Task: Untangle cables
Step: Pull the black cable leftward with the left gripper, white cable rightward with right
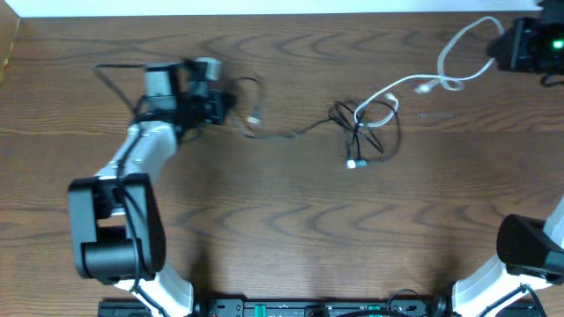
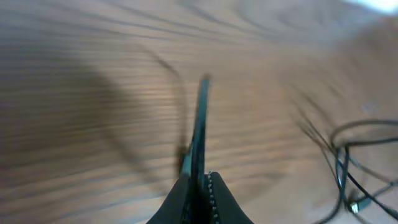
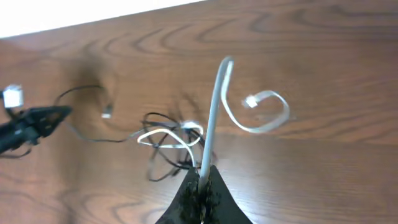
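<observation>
The cables (image 1: 370, 123) lie strung between the 2 arms. The left end effector (image 1: 211, 99) is pressed together on the black cable (image 1: 282, 134); in its wrist view, which is blurred, a dark strand rises straight out of the closed tips. The right end effector (image 1: 507, 44) pinches the white cable (image 1: 414, 84), which stands up from its tips in the right wrist view and curls over to a free end with a small plug (image 3: 252, 101).

The knot of loops sits on the tabletop (image 1: 291, 229) between the 2 end effectors, well apart from both. The long axis of the whole run follows the line from 1 end effector to the other. A silver plug (image 1: 352, 163) hangs off the knot on the near side.

Risks, as I judge them:
- Pulling the 2 ends straight apart could cinch the loops instead of opening them, since both cords pass through the same knot.
- The silver plug could snag in a loop as the cords slide.
- Each cord is thin, so a hard tug could slip it out of the pinch.
</observation>
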### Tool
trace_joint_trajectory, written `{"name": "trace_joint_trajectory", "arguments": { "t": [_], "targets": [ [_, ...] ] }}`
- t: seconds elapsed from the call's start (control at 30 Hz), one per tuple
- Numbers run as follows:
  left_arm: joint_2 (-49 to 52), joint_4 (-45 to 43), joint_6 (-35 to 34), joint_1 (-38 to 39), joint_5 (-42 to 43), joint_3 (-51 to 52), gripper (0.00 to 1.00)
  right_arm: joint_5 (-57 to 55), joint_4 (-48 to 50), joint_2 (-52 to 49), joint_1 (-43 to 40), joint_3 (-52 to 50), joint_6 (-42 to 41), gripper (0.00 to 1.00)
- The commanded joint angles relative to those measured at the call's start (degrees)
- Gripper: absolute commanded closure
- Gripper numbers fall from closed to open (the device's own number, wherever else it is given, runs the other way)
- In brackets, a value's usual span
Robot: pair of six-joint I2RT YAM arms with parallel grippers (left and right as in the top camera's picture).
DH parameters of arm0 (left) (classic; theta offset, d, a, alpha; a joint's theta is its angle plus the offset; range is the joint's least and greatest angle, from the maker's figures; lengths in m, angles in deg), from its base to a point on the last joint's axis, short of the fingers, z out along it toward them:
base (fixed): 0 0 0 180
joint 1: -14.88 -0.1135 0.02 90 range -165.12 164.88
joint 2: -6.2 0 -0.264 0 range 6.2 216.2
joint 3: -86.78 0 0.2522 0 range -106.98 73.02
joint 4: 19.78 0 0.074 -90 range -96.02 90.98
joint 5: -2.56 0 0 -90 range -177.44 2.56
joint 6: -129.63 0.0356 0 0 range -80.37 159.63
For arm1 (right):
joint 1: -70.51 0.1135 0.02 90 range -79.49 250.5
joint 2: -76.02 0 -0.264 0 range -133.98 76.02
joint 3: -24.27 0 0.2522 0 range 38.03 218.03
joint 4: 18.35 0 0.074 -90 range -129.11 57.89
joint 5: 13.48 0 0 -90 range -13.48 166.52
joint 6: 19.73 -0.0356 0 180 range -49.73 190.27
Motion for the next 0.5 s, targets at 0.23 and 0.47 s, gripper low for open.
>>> {"name": "trace_joint_trajectory", "arguments": {
  "t": [0.23,0.47],
  "targets": [
    [0.07,-0.74,-4.70,-8.41,-2.01,-0.42,0.93,2.03,3.56,-0.39,-8.92,0.26,0.24,0.99],
    [0.07,-2.56,-4.70,-8.81,-3.78,-0.42,0.92,1.03,3.58,-1.49,-19.26,0.26,-1.01,0.99]
  ]
}}
